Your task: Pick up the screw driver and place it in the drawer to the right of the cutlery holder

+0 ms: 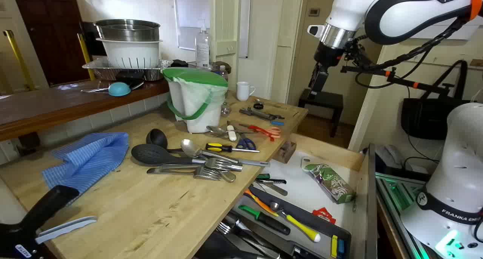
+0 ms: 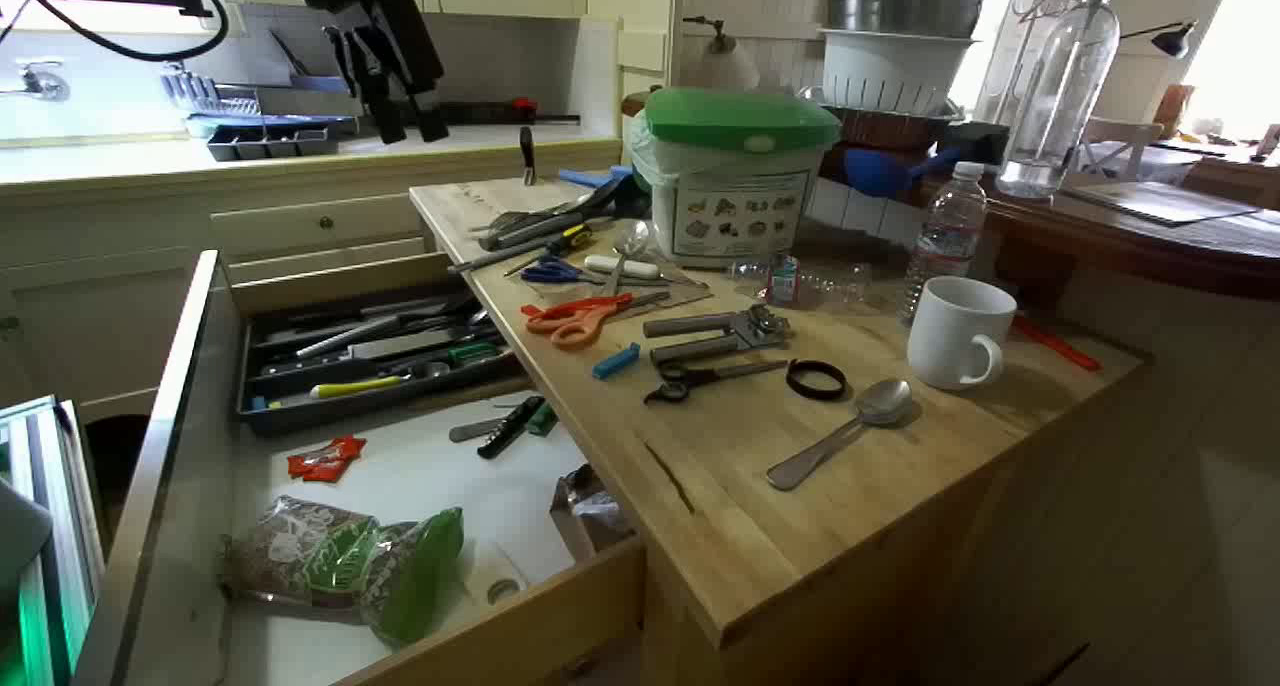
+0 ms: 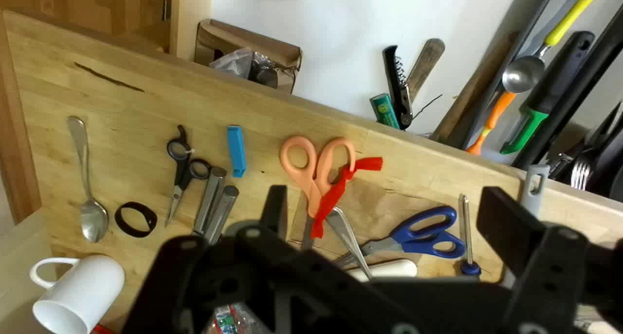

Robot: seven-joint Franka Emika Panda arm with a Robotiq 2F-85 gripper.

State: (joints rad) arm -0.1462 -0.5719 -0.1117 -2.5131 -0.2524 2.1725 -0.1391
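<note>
The screwdriver (image 1: pixel 220 148), with a yellow and black handle and thin metal shaft, lies on the wooden counter among utensils. It also shows in an exterior view (image 2: pixel 574 238). In the wrist view only its shaft (image 3: pixel 468 236) and blue-looking collar show; my gripper hides the handle. My gripper (image 3: pixel 384 202) is open and empty, its fingers wide apart, the screwdriver shaft nearer the right finger. In both exterior views the gripper (image 1: pixel 312 95) (image 2: pixel 412 134) hangs well above the counter. The light wooden drawer (image 1: pixel 371 191) (image 2: pixel 180 386) stands pulled out below the counter edge.
The dark cutlery tray (image 2: pixel 300 418) sits inside the drawer, beside a white floor holding a green package (image 1: pixel 332 183) and corkscrew (image 3: pixel 400 88). Blue scissors (image 3: pixel 428 234), orange scissors (image 3: pixel 311 171) and a ladle (image 1: pixel 156 139) lie near the screwdriver. A green-lidded bin (image 1: pixel 196 100) stands behind.
</note>
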